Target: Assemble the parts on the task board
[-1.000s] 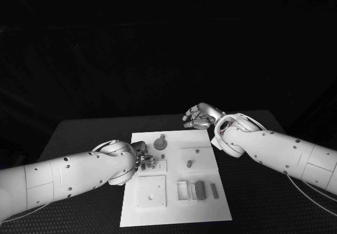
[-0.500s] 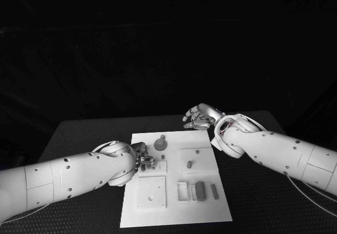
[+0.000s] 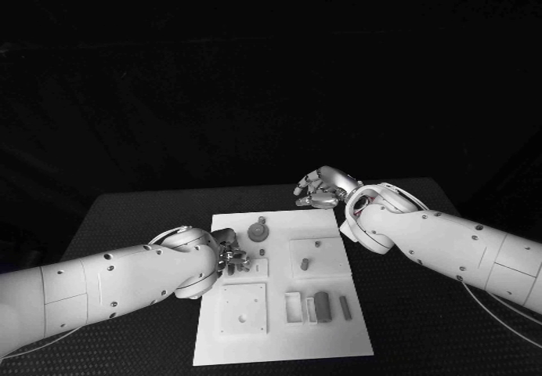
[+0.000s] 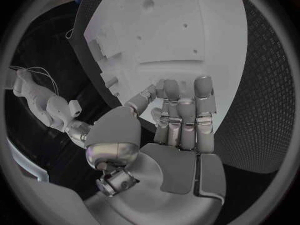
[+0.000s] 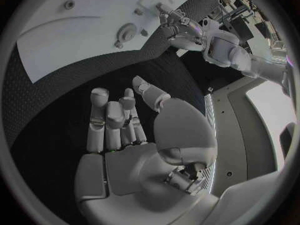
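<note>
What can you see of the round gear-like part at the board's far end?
The round part is a grey disc with a raised hub, lying flat on the white task board near its far left corner, a small peg just beyond it. The left hand is nearby, not touching it. The right wrist view shows it too.

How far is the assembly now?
Early stage, it seems. Done: unclear. In hand: the left hand is at the task board; whether it holds a part I cannot tell. Left: loose parts, such as the gear. The right hand holds nothing.
</note>
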